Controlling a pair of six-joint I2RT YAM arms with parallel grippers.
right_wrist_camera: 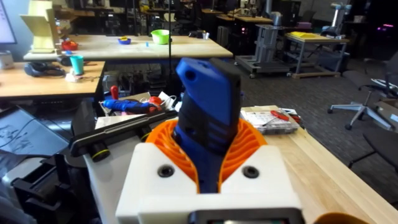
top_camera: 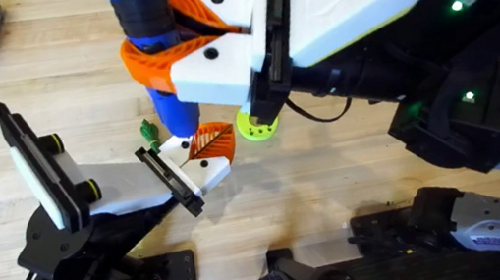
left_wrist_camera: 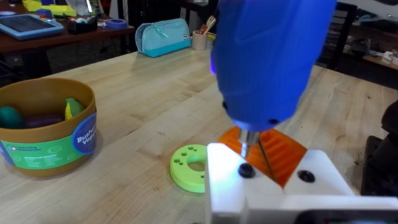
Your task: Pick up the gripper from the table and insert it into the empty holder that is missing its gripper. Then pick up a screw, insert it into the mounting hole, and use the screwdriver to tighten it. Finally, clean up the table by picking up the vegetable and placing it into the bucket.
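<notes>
Bright-blue and held upright, the screwdriver [top_camera: 152,45] is clenched between the orange ribbed pads of the right gripper [top_camera: 180,56], its pale tip pointed down at the mounting face of the holder [top_camera: 203,172]. The left wrist view shows the bit [left_wrist_camera: 244,148] standing just above, or possibly touching, a dark screw head [left_wrist_camera: 246,170] on the white block; contact cannot be confirmed. The gripper [top_camera: 211,143], the small orange ribbed piece, is seated in that holder, which the left arm carries out over the wooden table [top_camera: 335,177]; whether the left gripper's own fingers are released or clenched cannot be told from these views. A second dark screw head [left_wrist_camera: 305,176] sits on the other white holder, across the V-shaped gap. Judgement: insertion is complete and the step in hand is tightening. To do it well, the bit should be centred on the screw head and kept in line with the screw's axis before any turning, since a tilted bit is likely to slip off and skate across the white face. Downward pressure should be modest, and the left arm should keep the holder steady. A lime-green disc [top_camera: 257,124] lies on the table just beside the work, and a small green vegetable [top_camera: 148,130] lies close by on the other side, near the screwdriver's lower end. The bucket [left_wrist_camera: 47,127] stands well apart and already contains several items.
</notes>
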